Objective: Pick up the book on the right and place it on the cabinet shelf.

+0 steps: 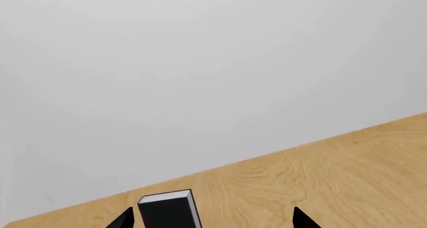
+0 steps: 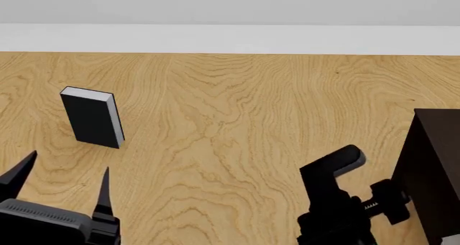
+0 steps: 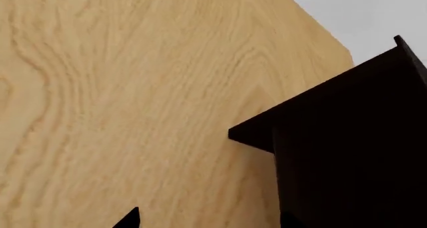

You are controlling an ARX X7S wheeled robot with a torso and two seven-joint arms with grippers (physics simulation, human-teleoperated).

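Observation:
The book on the right is out of view in every frame. The only book showing is a black-covered one (image 2: 92, 118) with white page edges, standing upright on the wooden table (image 2: 237, 110) at the left. My left gripper (image 2: 68, 167) stands open just short of it, and in the left wrist view that black book (image 1: 170, 210) sits beyond the open gripper (image 1: 213, 219), near one fingertip. The very dark cabinet (image 2: 434, 169) stands at the right edge. My right gripper (image 3: 210, 220) is open close beside the cabinet (image 3: 347, 138), its second fingertip lost against the dark wood. The shelf cannot be made out.
A pale grey wall (image 2: 230, 8) with a white skirting runs behind the table's far edge. My right arm (image 2: 337, 202) is low at the front right, right next to the cabinet's side. Bare wood lies between the black book and the cabinet.

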